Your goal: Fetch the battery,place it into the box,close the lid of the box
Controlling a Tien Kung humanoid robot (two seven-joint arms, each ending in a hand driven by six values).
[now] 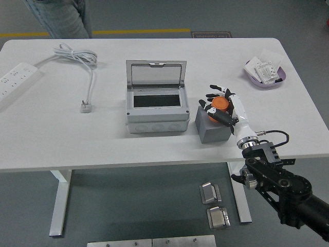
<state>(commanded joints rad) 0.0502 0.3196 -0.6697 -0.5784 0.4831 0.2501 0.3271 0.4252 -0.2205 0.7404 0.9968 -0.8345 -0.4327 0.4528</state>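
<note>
— How far along was it?
— The right robot hand (222, 104) was still closing around the orange battery (221, 103) atop the grey block (213, 126), near the worktop's (61, 139) front edge.
— And the box (156, 105)?
— Lid (156, 74) stood open; placing and closing remained.

Robot test lab or workshop floor. White height-adjustable tabletop (154, 149) on metal legs, standing on grey sealed concrete floor (128, 206). Yellow safety line (139, 32) painted on the floor beyond the far edge. Metal plates (211, 193) lie on the floor below. White power strip (15, 80) with coiled cable (77, 54) on the tabletop. A person's legs (61, 18) at the far side.
</note>
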